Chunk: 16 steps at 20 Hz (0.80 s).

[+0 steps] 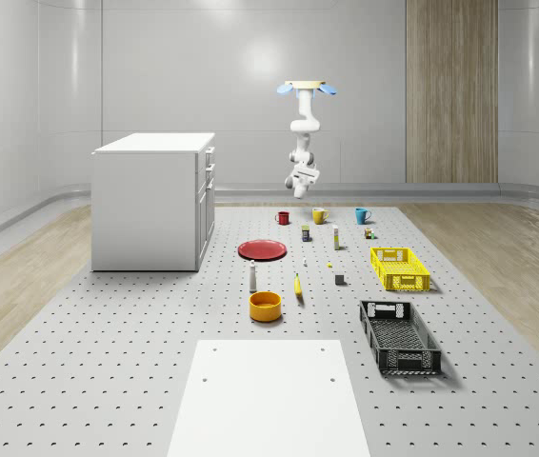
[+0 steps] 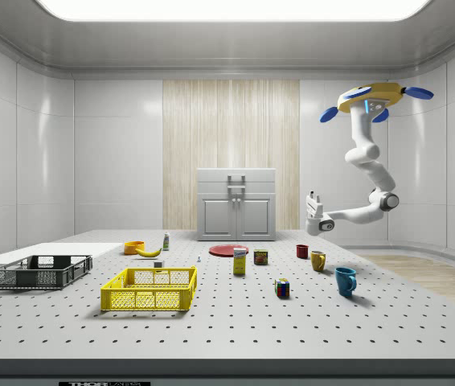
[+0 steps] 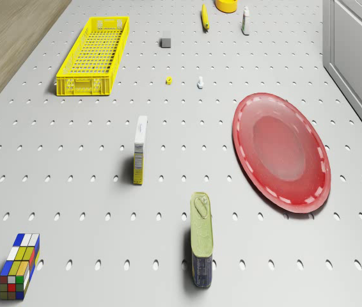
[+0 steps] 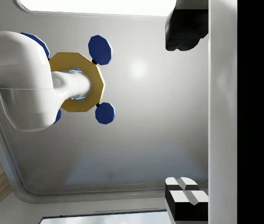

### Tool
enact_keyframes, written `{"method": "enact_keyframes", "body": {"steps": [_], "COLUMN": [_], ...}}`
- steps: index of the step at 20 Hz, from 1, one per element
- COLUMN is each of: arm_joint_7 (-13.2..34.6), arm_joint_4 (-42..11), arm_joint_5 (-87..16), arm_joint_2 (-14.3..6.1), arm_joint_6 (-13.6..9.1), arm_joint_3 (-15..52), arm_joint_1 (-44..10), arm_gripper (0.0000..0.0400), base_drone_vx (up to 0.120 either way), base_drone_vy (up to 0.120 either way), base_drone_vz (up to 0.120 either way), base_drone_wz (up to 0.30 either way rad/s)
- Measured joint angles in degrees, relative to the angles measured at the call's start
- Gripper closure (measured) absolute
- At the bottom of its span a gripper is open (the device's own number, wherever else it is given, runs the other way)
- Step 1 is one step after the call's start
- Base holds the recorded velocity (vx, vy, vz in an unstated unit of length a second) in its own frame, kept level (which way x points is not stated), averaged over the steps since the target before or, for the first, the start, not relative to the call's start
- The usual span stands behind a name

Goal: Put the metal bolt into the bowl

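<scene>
Drone [image 2: 376, 98] hovers high beyond red plate [image 3: 282, 150] | claw [image 2: 314, 211] spread wide, empty | bolt [image 3: 200, 82] near plate: small, rigid, slick; pinch its shank | bowl [image 1: 265, 306] well apart.

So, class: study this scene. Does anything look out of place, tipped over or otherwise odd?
Nothing on the perforated floor looks spilled or damaged. The one oddity is the gripper: while the drone hovers high near the mugs, the wrist view shows the ceiling and the drone's underside, so the gripper is aimed upward, away from the metal bolt.

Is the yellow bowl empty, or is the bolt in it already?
Empty. The whole-scene view shows nothing inside the yellow bowl, and the drone view shows the small bolt standing on the table.
</scene>
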Motion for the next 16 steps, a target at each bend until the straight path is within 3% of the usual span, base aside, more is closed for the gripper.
{"method": "enact_keyframes", "body": {"steps": [6,11,13,16], "arm_joint_7": [3.7,12.0,17.0,24.6], "arm_joint_4": [-7.2,-23.7,-31.0,-39.0], "arm_joint_5": [-22.1,-53.0,-65.6,-80.8], "arm_joint_2": [-1.7,-5.4,-7.1,-9.4], "arm_joint_6": [1.1,1.6,0.4,-3.1], "arm_joint_3": [15.0,33.1,39.5,47.2], "arm_joint_1": [-5.1,-14.0,-19.2,-28.5], "arm_gripper": [0.0000,0.0000,0.0000,0.0000], "base_drone_vx": [0.120,0.120,0.120,0.120], "base_drone_vy": [0.000,0.000,0.000,0.000], "base_drone_vz": [0.000,0.000,0.000,0.000], "base_drone_wz": [0.000,0.000,0.000,0.000]}}
